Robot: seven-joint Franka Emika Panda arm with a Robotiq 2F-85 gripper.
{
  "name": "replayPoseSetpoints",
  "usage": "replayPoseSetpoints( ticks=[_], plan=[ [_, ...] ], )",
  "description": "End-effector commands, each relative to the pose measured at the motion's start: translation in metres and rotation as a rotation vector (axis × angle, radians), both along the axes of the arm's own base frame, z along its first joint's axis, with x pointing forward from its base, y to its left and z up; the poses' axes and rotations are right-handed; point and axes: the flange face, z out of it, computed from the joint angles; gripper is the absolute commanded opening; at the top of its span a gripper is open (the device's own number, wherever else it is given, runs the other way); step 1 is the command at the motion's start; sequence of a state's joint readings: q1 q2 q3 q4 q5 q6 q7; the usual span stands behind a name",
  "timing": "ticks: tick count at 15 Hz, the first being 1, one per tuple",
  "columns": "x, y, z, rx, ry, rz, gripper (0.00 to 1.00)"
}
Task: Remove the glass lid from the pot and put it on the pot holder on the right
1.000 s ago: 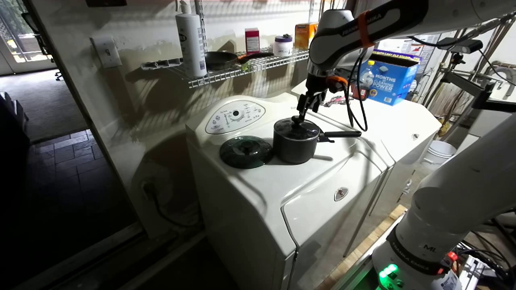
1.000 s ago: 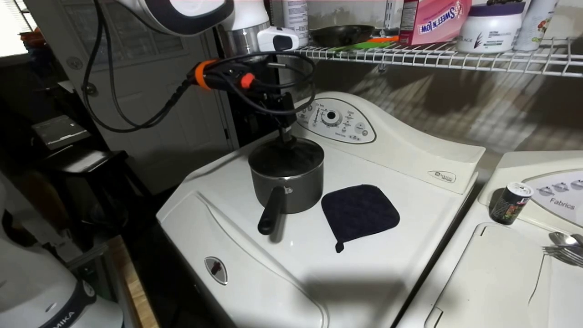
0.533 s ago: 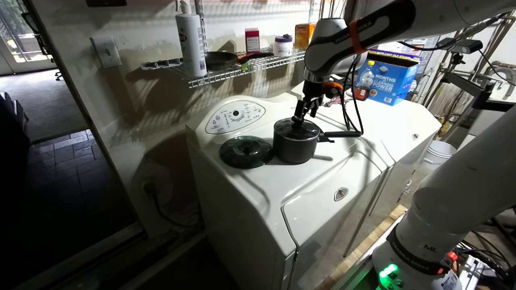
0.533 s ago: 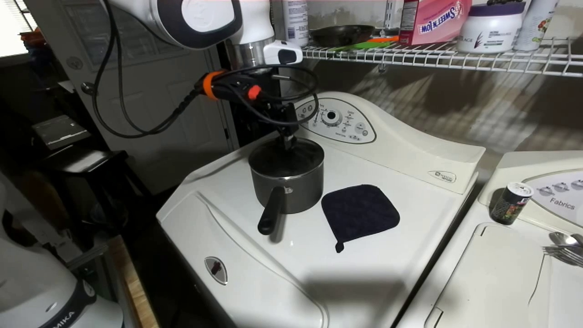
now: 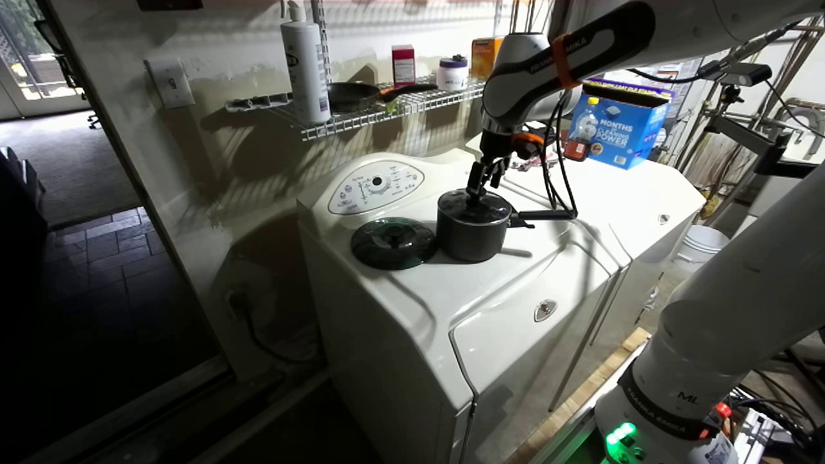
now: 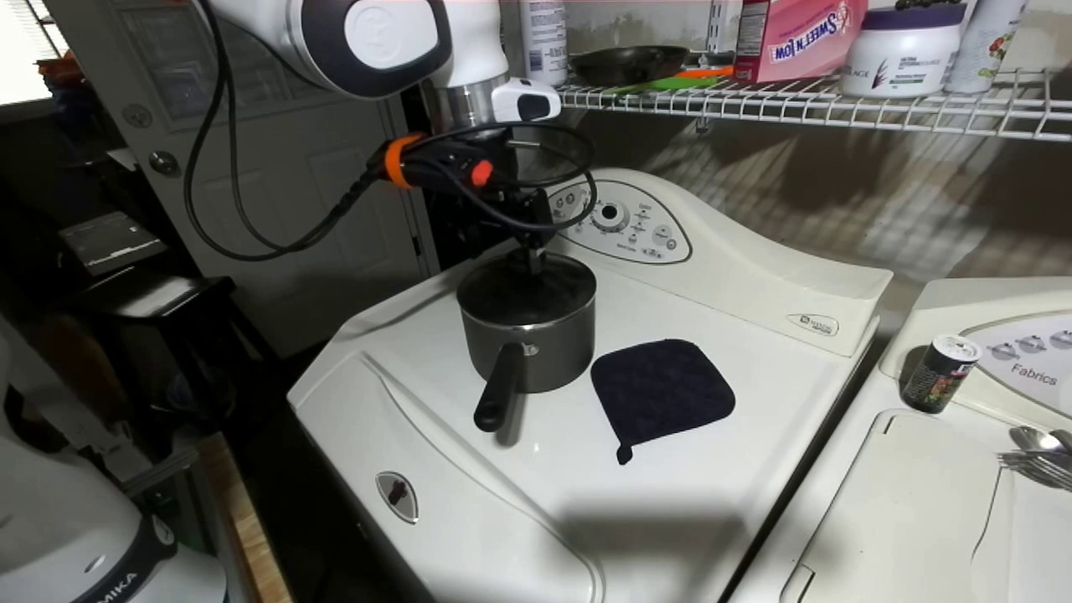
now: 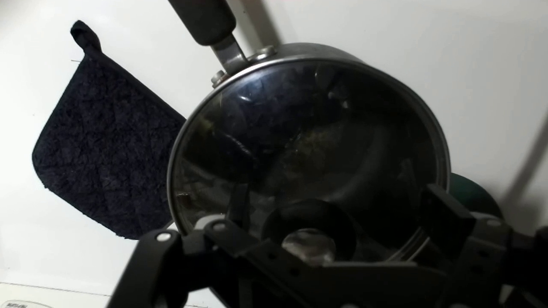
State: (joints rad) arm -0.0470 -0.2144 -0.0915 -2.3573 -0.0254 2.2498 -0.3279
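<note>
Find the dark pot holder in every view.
In an exterior view: pot holder, right of the pot, below and right of center.
In an exterior view: likely the pot holder, a dark sliver just below the black handle; the pot hides the rest.
Wrist view: pot holder, left side, partly hidden by the pot.
Shared landmark: the pot's black handle.

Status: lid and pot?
Gripper open at knob, no grip yet. Glass lid on pot. Dark green disc close by pot, opposite side from pot holder.
</note>
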Motion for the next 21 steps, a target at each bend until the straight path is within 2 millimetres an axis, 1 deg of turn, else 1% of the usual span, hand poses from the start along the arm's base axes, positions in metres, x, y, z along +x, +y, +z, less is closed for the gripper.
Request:
replayPoseSetpoints(
  ticks=[1,7,13,14,15,17,21],
  plan=[
    [0.013,0.000,0.001,0.021,-0.016,0.022,1.00],
    [0.021,-0.006,0.001,0.023,-0.011,0.015,1.00],
    [0.027,-0.007,-0.003,0.028,0.000,0.015,1.00],
    [0.028,-0.007,-0.003,0.029,-0.001,0.015,0.95],
    [0.029,-0.007,-0.003,0.030,-0.002,0.016,0.74],
    [0.030,-0.007,-0.004,0.029,-0.005,0.015,0.69],
    [0.032,-0.007,-0.003,0.025,-0.009,0.015,0.40]
  ],
)
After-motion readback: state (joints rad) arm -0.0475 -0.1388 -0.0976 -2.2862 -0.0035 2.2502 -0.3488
